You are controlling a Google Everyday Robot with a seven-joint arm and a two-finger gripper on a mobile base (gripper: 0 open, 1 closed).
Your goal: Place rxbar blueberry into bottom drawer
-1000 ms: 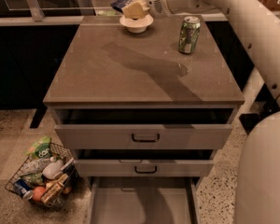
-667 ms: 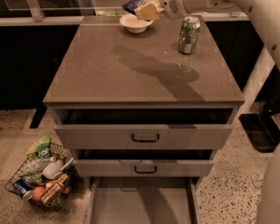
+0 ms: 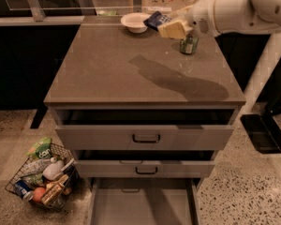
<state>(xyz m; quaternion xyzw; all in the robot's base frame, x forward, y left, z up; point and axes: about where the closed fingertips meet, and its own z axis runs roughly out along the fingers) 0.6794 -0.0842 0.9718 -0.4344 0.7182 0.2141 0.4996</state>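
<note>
The claw (image 3: pixel 167 26) hangs above the back of the cabinet top (image 3: pixel 107 74), clenched on one dark blue snack bar (image 3: pixel 154 19) that juts out to its left. One white bowl (image 3: pixel 134 21) sits just beside the bar, near the back edge. One green can (image 3: pixel 188 44) stands right behind the claw, partly hidden by it. The top's front stretch is bare, crossed by the arm's shadow. Of three grey drawers, two are slightly ajar; the bottom drawer (image 3: pixel 140 205) is pulled well out. One wire basket (image 3: pixel 42 177) of groceries sits on the floor to the left.
</note>
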